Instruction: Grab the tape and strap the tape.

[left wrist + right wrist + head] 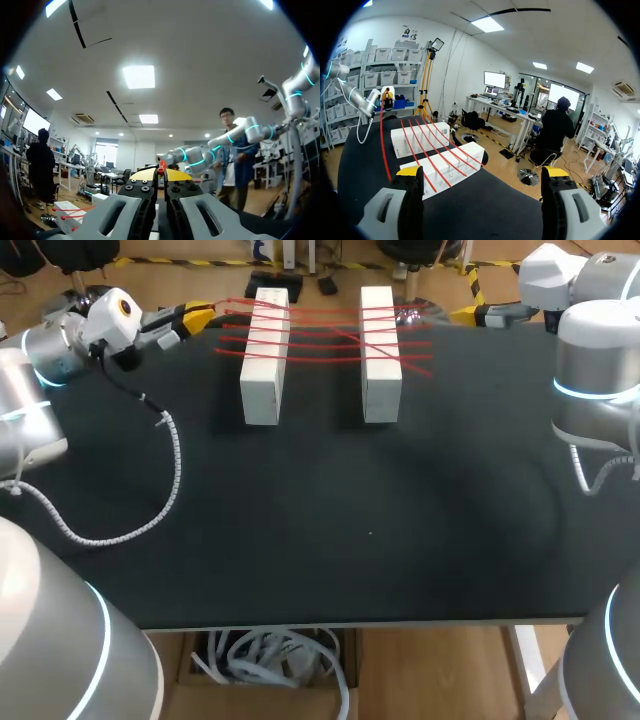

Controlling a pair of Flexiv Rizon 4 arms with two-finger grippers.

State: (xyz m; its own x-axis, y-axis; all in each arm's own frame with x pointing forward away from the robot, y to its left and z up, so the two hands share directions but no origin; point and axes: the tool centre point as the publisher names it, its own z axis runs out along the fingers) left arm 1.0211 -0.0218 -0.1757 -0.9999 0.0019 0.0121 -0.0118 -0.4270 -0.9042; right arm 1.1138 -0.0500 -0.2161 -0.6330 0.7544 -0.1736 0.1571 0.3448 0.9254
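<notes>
Head view: red tape runs in several strands, some crossing, over 2 white blocks at the far side of the table. The left gripper is just beside the left block, the right gripper near the right one.

Left wrist view: the yellow tips are pinched together on the red tape.

Right wrist view: the fingers stand wide apart, holding nothing, with the blocks ahead.

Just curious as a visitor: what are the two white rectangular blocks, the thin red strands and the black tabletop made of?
The white blocks: perhaps foam or painted wood, matte, sharp-edged. The red strands: thin flexible tape, lying loose in nearly straight lines. The black tabletop: matte cloth or rubber, no glare; I cannot tell which.
</notes>
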